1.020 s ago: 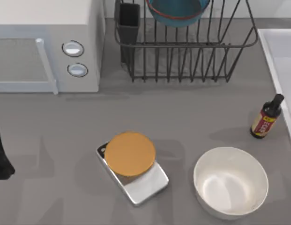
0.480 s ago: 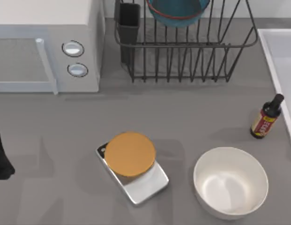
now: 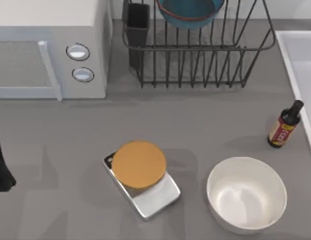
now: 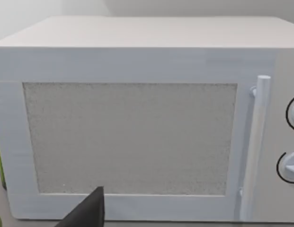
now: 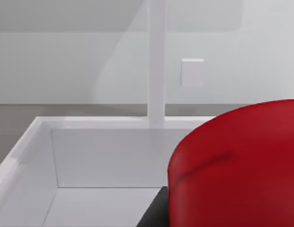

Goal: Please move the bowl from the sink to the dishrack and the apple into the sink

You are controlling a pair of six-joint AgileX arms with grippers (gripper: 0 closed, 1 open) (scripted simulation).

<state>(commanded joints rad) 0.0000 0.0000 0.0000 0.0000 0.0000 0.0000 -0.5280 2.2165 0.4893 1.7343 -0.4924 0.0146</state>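
Note:
The teal-blue bowl with its reddish line rests inside the black wire dishrack at the back of the table. The glossy red apple sits very close in the right wrist view, with my right gripper shut on it and one dark finger showing beside it. Beneath and beyond the apple lies the pale sink with its raised rim, whose left rim also runs along the table's right side. My left arm is parked at the table's left edge, facing the microwave.
A white microwave stands at the back left. A silver scale with an orange disc sits mid-front, a large white bowl front right, and a small dark bottle stands next to the sink.

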